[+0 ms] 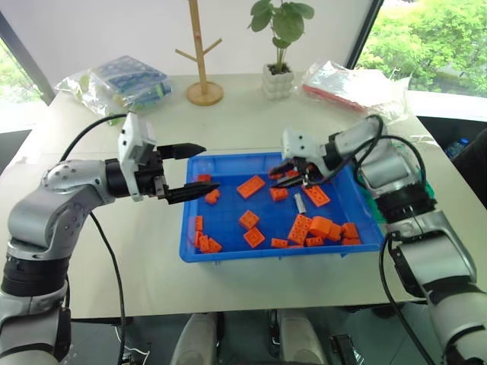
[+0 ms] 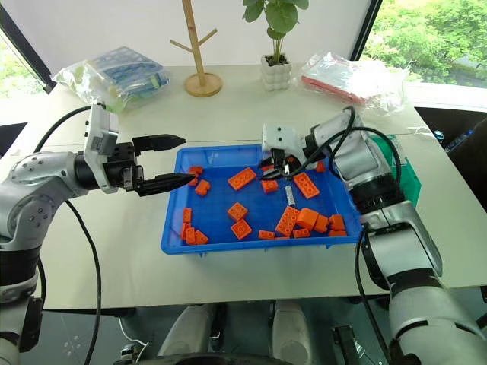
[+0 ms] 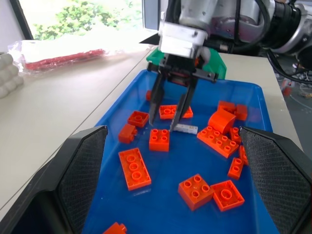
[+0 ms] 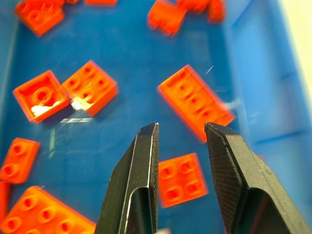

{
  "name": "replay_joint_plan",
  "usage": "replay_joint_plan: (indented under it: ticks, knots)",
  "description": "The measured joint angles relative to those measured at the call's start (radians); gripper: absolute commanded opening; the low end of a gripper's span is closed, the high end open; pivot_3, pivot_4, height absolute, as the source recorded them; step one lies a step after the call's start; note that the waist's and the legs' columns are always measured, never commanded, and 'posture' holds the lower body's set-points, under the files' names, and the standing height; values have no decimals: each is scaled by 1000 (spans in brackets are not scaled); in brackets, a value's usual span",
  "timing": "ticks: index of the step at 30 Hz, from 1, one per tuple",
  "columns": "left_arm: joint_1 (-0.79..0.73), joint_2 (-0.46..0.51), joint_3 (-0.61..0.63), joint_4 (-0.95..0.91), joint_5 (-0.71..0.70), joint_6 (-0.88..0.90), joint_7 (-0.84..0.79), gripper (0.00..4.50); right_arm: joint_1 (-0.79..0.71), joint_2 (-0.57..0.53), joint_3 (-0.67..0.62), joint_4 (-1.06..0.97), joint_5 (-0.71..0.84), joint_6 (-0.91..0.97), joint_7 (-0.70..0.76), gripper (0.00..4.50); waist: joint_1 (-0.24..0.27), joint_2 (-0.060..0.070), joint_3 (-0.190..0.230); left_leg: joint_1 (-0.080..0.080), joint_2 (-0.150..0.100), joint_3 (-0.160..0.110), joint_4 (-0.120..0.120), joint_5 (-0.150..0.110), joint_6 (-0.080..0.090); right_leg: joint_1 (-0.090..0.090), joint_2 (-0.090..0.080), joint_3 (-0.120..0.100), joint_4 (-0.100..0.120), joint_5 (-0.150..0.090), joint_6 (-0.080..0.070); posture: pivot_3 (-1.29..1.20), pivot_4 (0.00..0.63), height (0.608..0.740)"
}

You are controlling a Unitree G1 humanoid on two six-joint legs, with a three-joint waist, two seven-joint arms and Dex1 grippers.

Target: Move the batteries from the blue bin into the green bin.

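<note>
My right gripper (image 3: 170, 119) hangs over the middle of the blue bin (image 1: 228, 255), its fingers drawn narrow with a gap between them and nothing held that I can see; one battery (image 3: 186, 128) lies flat on the bin floor just beside my fingertips, among the orange bricks (image 1: 250, 186). I judge this to be the pick step, with the grasp not yet secured. The next move calls for setting the fingers astride that slim cylinder without nudging the bricks, closing on it, then carrying it right to the green bin (image 2: 407, 182), which sits just past the right side of the blue bin, largely hidden behind my right arm. My left gripper (image 1: 202, 169) hovers level at the blue bin's left edge, fingers spread wide and empty. Everything rests on a pale table (image 1: 122, 228); at its far side stand a wooden peg stand (image 1: 202, 57), a potted plant (image 1: 280, 49) and some plastic bags (image 1: 122, 80), with windows and greenery beyond.
</note>
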Motion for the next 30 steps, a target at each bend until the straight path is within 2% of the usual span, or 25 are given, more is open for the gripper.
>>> replay_joint_plan:
  ticks: [7, 12, 19, 29, 30]
  knots:
    - [24, 4, 4, -22, -10, 10, 7, 4500, 107, -10, -81, -429, 34, 613, -206, 1518, 0, 0, 0, -10, 1, 0, 1, 0, 0, -10, 0, 0, 2, 0, 0, 0, 150, 692]
    - [19, 2, 1, -12, -10, 18, 4, 4500, 175, 23, -123, -621, 84, 957, -361, 1518, 2, 0, 0, -12, 0, 0, 2, 0, 0, -11, 0, 0, 2, 0, 0, 0, 150, 692]
    - [-7, -9, -16, 12, -9, 18, -9, 4500, 287, 47, -124, -693, 136, 1049, -539, 1518, 0, 0, 0, -12, 0, 0, 2, 0, 0, -11, 0, 0, 1, 0, 0, 0, 150, 692]
    - [-27, -11, -20, 18, -8, 19, -23, 4500, 311, 49, -127, -609, 199, 946, -671, 1518, -2, 0, 0, -12, 0, 0, 2, 0, 0, -10, 1, 0, 2, 0, 0, 0, 150, 692]
    - [-27, -11, -20, 18, -8, 19, -23, 4500, 311, 53, -127, -600, 206, 942, -679, 1248, -2, 0, 0, -12, 0, 0, 2, 0, 0, -10, 1, 0, 2, 0, 0, 0, 150, 692]
